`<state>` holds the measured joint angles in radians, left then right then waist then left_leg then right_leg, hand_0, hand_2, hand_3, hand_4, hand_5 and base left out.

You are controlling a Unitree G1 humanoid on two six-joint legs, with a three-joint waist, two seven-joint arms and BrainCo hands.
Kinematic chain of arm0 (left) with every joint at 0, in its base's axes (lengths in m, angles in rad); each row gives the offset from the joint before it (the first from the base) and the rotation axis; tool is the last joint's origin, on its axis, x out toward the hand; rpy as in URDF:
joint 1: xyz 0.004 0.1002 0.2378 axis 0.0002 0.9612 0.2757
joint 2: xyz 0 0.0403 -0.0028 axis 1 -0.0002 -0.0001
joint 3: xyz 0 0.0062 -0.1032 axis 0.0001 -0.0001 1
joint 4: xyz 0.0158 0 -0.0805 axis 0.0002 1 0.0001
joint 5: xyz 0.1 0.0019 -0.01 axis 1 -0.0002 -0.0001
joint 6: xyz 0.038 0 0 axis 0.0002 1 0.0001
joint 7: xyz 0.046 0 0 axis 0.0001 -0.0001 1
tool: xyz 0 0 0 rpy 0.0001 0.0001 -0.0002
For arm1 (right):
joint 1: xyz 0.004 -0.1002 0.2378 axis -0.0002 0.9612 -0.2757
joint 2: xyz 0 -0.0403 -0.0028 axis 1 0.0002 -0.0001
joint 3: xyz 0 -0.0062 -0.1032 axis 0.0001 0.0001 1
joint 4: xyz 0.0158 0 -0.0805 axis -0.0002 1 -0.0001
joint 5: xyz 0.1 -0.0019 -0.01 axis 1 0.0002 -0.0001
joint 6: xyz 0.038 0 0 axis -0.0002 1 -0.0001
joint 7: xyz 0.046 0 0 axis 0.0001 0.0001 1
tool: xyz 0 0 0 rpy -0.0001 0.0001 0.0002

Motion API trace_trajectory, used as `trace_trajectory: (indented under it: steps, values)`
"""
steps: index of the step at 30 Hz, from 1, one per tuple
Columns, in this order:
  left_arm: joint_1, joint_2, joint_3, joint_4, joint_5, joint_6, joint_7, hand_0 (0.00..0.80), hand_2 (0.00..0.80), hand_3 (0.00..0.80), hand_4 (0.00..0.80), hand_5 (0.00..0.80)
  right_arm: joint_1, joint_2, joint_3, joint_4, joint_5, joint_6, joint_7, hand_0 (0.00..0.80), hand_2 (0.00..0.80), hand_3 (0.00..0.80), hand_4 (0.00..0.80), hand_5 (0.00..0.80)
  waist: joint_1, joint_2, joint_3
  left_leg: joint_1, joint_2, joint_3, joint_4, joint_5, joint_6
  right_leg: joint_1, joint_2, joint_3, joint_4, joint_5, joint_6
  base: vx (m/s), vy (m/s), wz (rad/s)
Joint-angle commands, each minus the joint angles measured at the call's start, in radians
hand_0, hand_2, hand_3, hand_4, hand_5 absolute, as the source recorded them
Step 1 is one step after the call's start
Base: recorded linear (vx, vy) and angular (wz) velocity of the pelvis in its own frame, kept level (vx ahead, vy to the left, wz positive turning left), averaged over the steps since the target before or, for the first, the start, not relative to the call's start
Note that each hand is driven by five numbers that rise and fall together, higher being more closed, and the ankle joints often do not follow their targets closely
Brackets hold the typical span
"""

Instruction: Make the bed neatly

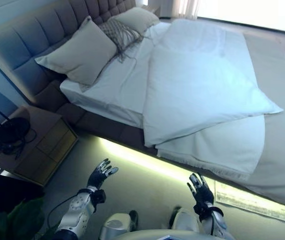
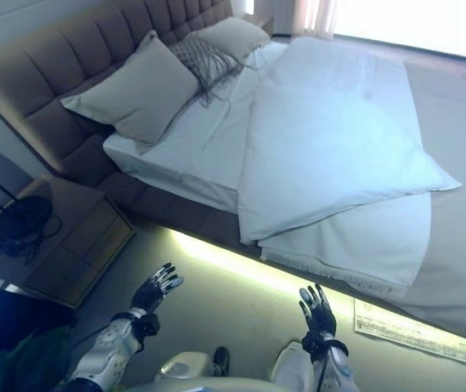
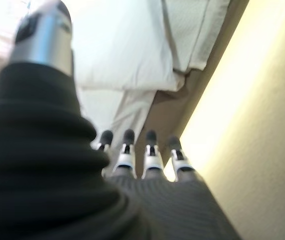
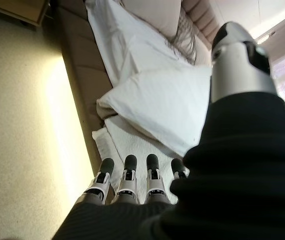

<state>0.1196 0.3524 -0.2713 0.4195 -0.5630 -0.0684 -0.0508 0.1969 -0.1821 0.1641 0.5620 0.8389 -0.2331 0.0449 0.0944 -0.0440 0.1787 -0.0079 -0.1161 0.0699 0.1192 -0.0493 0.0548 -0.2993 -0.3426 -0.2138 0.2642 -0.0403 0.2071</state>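
Observation:
A bed (image 1: 127,132) with a grey tufted headboard (image 1: 37,35) fills the upper part of the eye views. A white duvet (image 1: 197,90) lies folded back at an angle, its corner pointing toward the bed's foot, over a cream blanket (image 1: 222,145) with a fringed edge. Two beige pillows (image 1: 80,52) and a patterned cushion (image 1: 120,32) lean on the headboard. My left hand (image 1: 100,175) and right hand (image 1: 200,190) are raised over the floor in front of the bed's near side, both open with straight fingers, touching nothing.
A wooden nightstand (image 1: 37,145) with a black lamp base (image 1: 11,131) stands at the left by the headboard. A lit strip glows under the bed's side (image 1: 147,160). A printed floor mat (image 1: 252,200) lies along the bed at the right. Beige carpet (image 1: 152,195) lies between me and the bed.

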Motion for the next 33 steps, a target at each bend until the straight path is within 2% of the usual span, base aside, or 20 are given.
trace_trajectory:
  steps: [1, 4, 6, 8, 9, 10, 12, 13, 15, 17, 20, 22, 24, 29, 33]
  values:
    - [-0.005, 0.0, 0.024, -0.077, -0.012, -0.034, -0.027, 0.0, 0.0, 0.0, 0.0, 0.0, -0.016, -0.028, -0.02, -0.02, 0.028, -0.024, 0.037, 0.0, 0.0, 0.0, 0.0, 0.0, -0.021, -0.02, -0.011, 0.159, -0.039, -0.035, 0.131, -0.21, 0.038, 0.064, 0.022, -0.03, -0.254, 0.367, -0.004, 0.42, -0.34, 0.06]
    - [0.024, -0.009, 0.03, -0.082, 0.002, -0.03, -0.036, 0.0, 0.0, 0.0, 0.0, 0.0, 0.009, -0.028, -0.027, 0.015, 0.012, -0.014, 0.065, 0.0, 0.0, 0.0, 0.0, 0.0, -0.035, -0.024, -0.027, 0.158, -0.002, -0.022, 0.206, -0.218, 0.02, 0.098, 0.039, 0.015, -0.2, 0.322, -0.01, 0.523, -0.449, 0.15]
    - [0.041, -0.017, 0.028, -0.085, -0.012, -0.02, -0.041, 0.0, 0.0, 0.0, 0.0, 0.0, 0.014, -0.025, -0.023, 0.01, 0.003, -0.007, 0.057, 0.0, 0.0, 0.0, 0.0, 0.0, -0.041, -0.021, -0.03, 0.146, 0.024, -0.015, 0.273, -0.195, 0.005, 0.107, 0.052, 0.024, -0.12, 0.283, -0.027, 0.474, -0.48, 0.33]
    - [0.056, -0.016, 0.022, -0.103, -0.006, -0.02, -0.056, 0.0, 0.0, 0.0, 0.0, 0.0, 0.026, -0.03, -0.012, -0.014, 0.003, -0.008, 0.049, 0.0, 0.0, 0.0, 0.0, 0.0, -0.052, -0.014, -0.037, 0.133, 0.04, -0.023, 0.317, -0.156, -0.008, 0.112, 0.09, 0.025, -0.087, 0.225, -0.044, 0.344, -0.401, 0.16]
    - [0.062, -0.019, -0.006, -0.114, -0.02, -0.033, -0.056, 0.0, 0.0, 0.0, 0.0, 0.0, 0.034, -0.047, -0.015, -0.015, 0.004, -0.014, 0.053, 0.0, 0.0, 0.0, 0.0, 0.0, -0.055, -0.002, -0.041, 0.102, 0.058, -0.021, 0.39, -0.071, -0.039, 0.138, 0.127, 0.004, -0.089, 0.188, -0.071, 0.24, -0.357, -0.06]
    - [0.062, -0.022, -0.022, -0.127, -0.024, -0.037, -0.055, 0.0, 0.0, 0.0, 0.0, 0.0, 0.036, -0.062, -0.019, -0.023, 0.003, -0.016, 0.05, 0.0, 0.0, 0.0, 0.0, 0.0, -0.056, -0.008, -0.042, 0.063, 0.051, -0.017, 0.443, -0.017, -0.054, 0.155, 0.134, -0.011, -0.1, 0.174, -0.087, 0.153, -0.329, 0.1]
    - [0.06, -0.03, -0.063, -0.141, -0.025, -0.054, -0.055, 0.0, 0.0, 0.0, 0.0, 0.0, 0.035, -0.098, -0.025, -0.039, 0.021, -0.025, 0.042, 0.0, 0.0, 0.0, 0.0, 0.0, -0.059, -0.01, -0.038, -0.039, 0.07, 0.003, 0.529, 0.045, -0.076, 0.196, 0.154, -0.044, -0.12, 0.138, -0.126, 0.091, -0.289, 0.28]
    - [0.06, -0.03, -0.071, -0.141, -0.024, -0.059, -0.056, 0.0, 0.0, 0.0, 0.0, 0.0, 0.035, -0.107, -0.029, -0.047, 0.031, -0.026, 0.038, 0.0, 0.0, 0.0, 0.0, 0.0, -0.058, -0.008, -0.035, -0.073, 0.084, 0.006, 0.523, 0.055, -0.078, 0.206, 0.162, -0.056, -0.12, 0.123, -0.137, 0.102, -0.246, 0.34]
    - [0.065, -0.033, -0.069, -0.137, -0.027, -0.069, -0.061, 0.0, 0.0, 0.0, 0.0, 0.0, 0.035, -0.113, -0.03, -0.067, 0.042, -0.016, 0.026, 0.0, 0.0, 0.0, 0.0, 0.0, -0.055, -0.002, -0.032, -0.099, 0.118, 0.011, 0.455, 0.075, -0.081, 0.229, 0.177, -0.067, -0.118, 0.097, -0.147, 0.144, -0.18, 0.27]
    - [0.064, -0.029, -0.058, -0.142, -0.036, -0.067, -0.057, 0.0, 0.0, 0.0, 0.0, 0.0, 0.032, -0.113, -0.024, -0.08, 0.043, -0.001, 0.01, 0.0, 0.0, 0.0, 0.0, 0.0, -0.051, 0.005, -0.031, -0.085, 0.151, 0.002, 0.348, 0.11, -0.09, 0.248, 0.201, -0.055, -0.122, 0.078, -0.151, 0.168, -0.122, -0.02]
    - [0.051, -0.03, -0.051, -0.135, -0.032, -0.072, -0.055, 0.0, 0.0, 0.0, 0.0, 0.0, 0.02, -0.11, 0.004, -0.088, 0.05, -0.009, -0.009, 0.0, 0.0, 0.0, 0.0, 0.0, -0.027, 0.029, -0.039, -0.073, 0.179, -0.052, 0.127, 0.172, -0.112, 0.263, 0.244, -0.04, -0.136, 0.055, -0.154, 0.178, -0.053, 0.01]
    - [0.046, -0.042, -0.047, -0.116, -0.021, -0.079, -0.053, 0.0, 0.0, 0.0, 0.0, 0.0, 0.013, -0.099, 0.017, -0.088, 0.044, -0.015, -0.025, 0.0, 0.0, 0.0, 0.0, 0.0, -0.008, 0.045, -0.045, -0.073, 0.189, -0.091, 0.029, 0.214, -0.135, 0.27, 0.26, -0.036, -0.135, 0.037, -0.154, 0.206, -0.014, 0.01]
    - [0.046, -0.056, -0.036, -0.1, -0.015, -0.081, -0.051, 0.0, 0.0, 0.0, 0.0, 0.0, 0.013, -0.089, 0.028, -0.095, 0.031, -0.009, -0.035, 0.0, 0.0, 0.0, 0.0, 0.0, 0.007, 0.06, -0.049, -0.074, 0.204, -0.109, -0.035, 0.254, -0.154, 0.282, 0.263, -0.038, -0.124, 0.015, -0.154, 0.248, 0.011, -0.2]
    - [0.069, -0.069, -0.022, -0.1, -0.02, -0.071, -0.053, 0.0, 0.0, 0.0, 0.0, 0.0, 0.036, -0.079, 0.039, -0.111, 0.005, 0.003, -0.053, 0.0, 0.0, 0.0, 0.0, 0.0, 0.024, 0.109, -0.052, -0.087, 0.249, -0.113, -0.136, 0.339, -0.182, 0.306, 0.269, -0.027, -0.06, -0.062, -0.172, 0.306, 0.104, -0.44]
    - [0.078, -0.064, -0.012, -0.092, -0.051, -0.064, -0.05, 0.0, 0.0, 0.0, 0.0, 0.0, 0.055, -0.075, 0.036, -0.11, -0.003, 0.02, -0.04, 0.0, 0.0, 0.0, 0.0, 0.0, 0.015, 0.142, -0.05, -0.08, 0.266, -0.081, -0.181, 0.349, -0.188, 0.318, 0.26, -0.019, 0.04, -0.135, -0.18, 0.426, 0.192, -0.55]
